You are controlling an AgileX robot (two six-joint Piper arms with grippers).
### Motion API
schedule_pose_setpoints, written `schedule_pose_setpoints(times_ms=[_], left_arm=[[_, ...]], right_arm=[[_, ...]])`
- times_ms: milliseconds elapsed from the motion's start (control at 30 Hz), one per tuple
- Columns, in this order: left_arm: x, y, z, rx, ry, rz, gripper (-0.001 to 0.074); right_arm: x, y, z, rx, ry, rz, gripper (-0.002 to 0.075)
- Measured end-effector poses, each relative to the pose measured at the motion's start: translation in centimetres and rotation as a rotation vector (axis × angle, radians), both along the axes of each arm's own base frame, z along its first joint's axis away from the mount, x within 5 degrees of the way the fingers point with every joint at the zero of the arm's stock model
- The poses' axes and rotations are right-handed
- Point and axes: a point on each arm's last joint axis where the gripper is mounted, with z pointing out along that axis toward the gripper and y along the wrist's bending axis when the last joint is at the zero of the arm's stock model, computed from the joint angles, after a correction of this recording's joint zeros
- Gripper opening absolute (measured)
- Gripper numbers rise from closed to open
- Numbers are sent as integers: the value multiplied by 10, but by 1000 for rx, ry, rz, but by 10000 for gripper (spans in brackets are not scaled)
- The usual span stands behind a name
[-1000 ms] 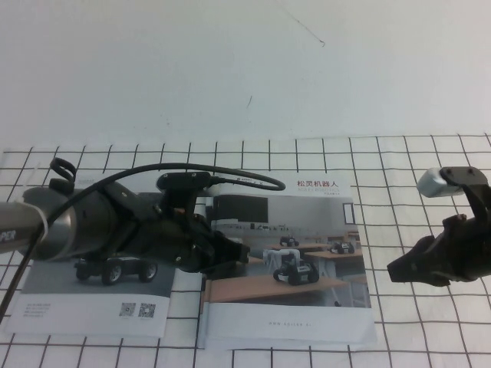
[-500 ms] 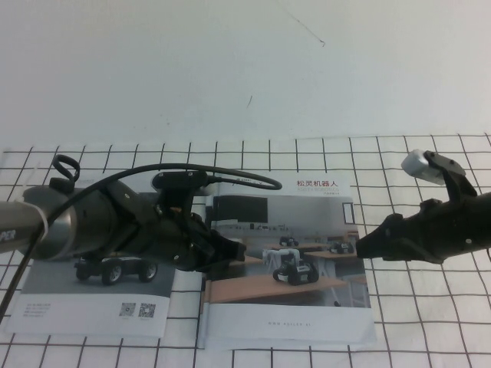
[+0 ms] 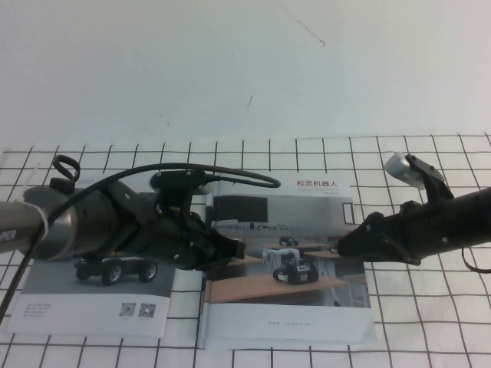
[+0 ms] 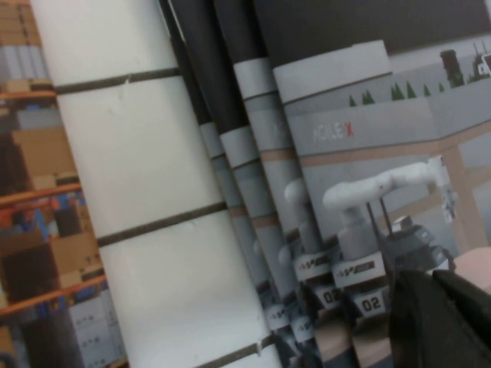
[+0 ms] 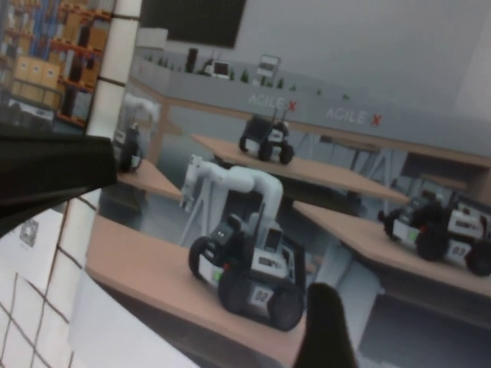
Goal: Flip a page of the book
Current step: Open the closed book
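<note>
The book (image 3: 288,307) lies shut on the grid mat, its robots-on-desks cover and red title facing up. The cover page (image 3: 307,222) lies flat. My left gripper (image 3: 234,250) is shut, its tip resting on the cover by the spine; it shows in the left wrist view (image 4: 441,322) over the cover photo (image 4: 368,153). My right gripper (image 3: 343,247) is wide open, its tip low over the cover's right edge. In the right wrist view it (image 5: 324,330) hangs just above the photo (image 5: 307,100). I cannot tell whether it touches the page.
A second booklet (image 3: 92,303) with a vehicle photo and QR codes lies left of the book, partly under my left arm. The black-lined grid mat (image 3: 430,322) covers the table. A black cable (image 3: 245,175) loops above the left gripper. A plain white surface (image 3: 230,69) lies beyond.
My right arm has swung left, from off the book's right side to its tip over the cover's right edge. My left arm has stayed in place.
</note>
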Motion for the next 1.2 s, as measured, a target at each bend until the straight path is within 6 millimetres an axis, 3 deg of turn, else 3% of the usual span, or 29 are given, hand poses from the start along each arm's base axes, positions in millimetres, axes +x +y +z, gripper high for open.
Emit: schedule_pose_setpoints(times_ms=[333,633,933,1200], left_arm=[[0,0,0,0,-1,5,-2],[0,0,0,0,-2,7,-2],[2,1,0,12,-19,15,-2],[3,2,0,15,-25,18,-2]], right_arm=[[2,1,-13,-11,27,1,466],[1,2,-12,2,32,6,466],[3,5,-4,83,2,3,468],[4,13,13,256,-37,3,467]])
